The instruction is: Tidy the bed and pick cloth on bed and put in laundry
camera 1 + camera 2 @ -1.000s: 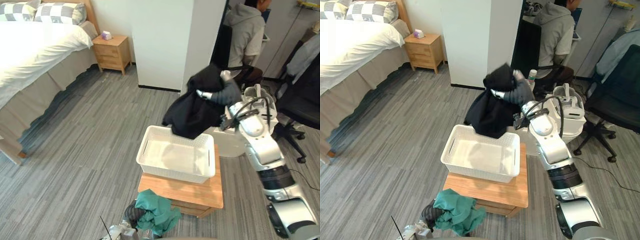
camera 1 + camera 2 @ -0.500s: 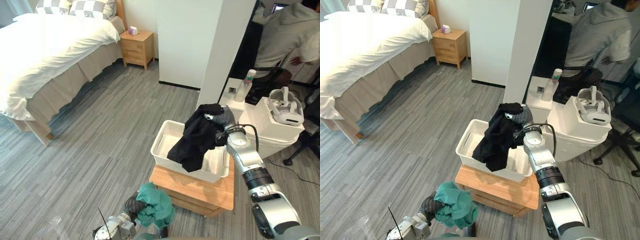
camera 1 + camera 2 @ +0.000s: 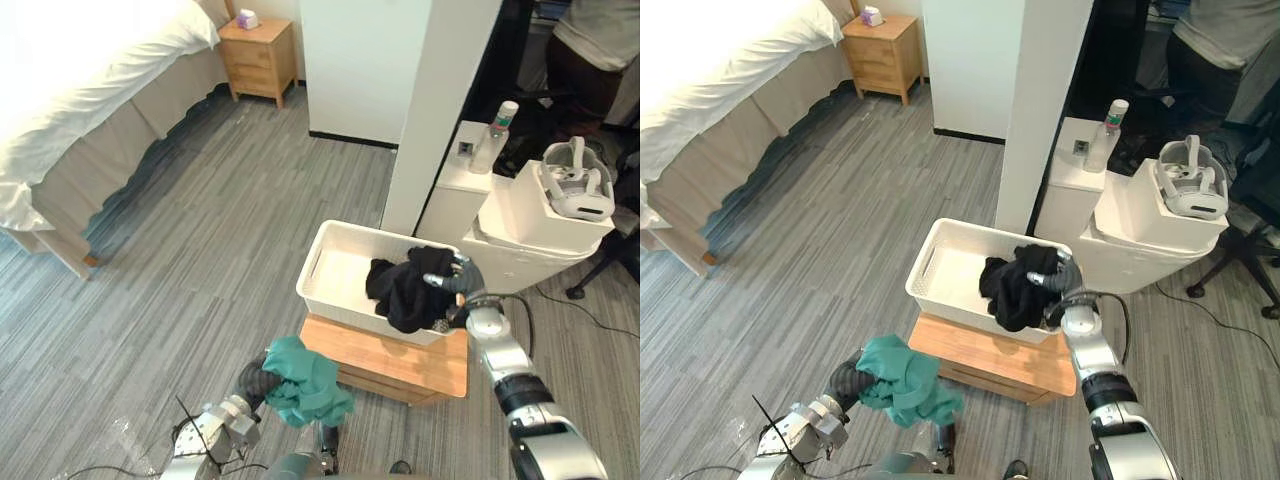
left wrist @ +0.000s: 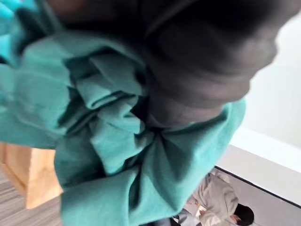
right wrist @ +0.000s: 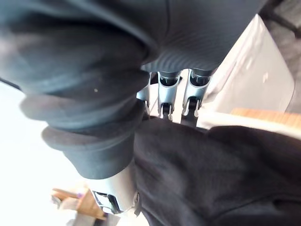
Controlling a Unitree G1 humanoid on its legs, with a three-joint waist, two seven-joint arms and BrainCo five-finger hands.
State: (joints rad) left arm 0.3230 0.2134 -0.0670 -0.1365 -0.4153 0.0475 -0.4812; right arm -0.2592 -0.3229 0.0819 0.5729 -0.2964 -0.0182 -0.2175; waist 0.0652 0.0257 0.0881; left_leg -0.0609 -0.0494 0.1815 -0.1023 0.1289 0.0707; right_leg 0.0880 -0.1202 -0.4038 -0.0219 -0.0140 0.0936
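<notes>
A black cloth [image 3: 403, 292] lies bunched in the right end of the white laundry basket [image 3: 322, 262], partly draped over its rim. My right hand [image 3: 458, 283] rests on top of that cloth, open, with its fingers [image 5: 164, 96] stretched against the black cloth [image 5: 211, 174]. Low and near me, my left hand [image 3: 252, 378] is shut on a crumpled teal cloth [image 3: 305, 382], held in the air beside the stool. The same teal cloth [image 4: 117, 155] bulges out past my left hand [image 4: 197, 61] in the left wrist view.
The basket stands on a low wooden stool [image 3: 405, 365]. Behind it rise a white pillar [image 3: 440, 110] and white cabinets [image 3: 520, 235] with a bottle [image 3: 505, 118] and a headset [image 3: 575, 180]. The bed [image 3: 90, 90] and a nightstand [image 3: 258, 55] lie far left. A person [image 3: 600, 40] sits at the back right.
My right hand has come down with the black cloth from above the basket into it, and its fingers have loosened. The camera has shifted. The left hand still holds the teal cloth.
</notes>
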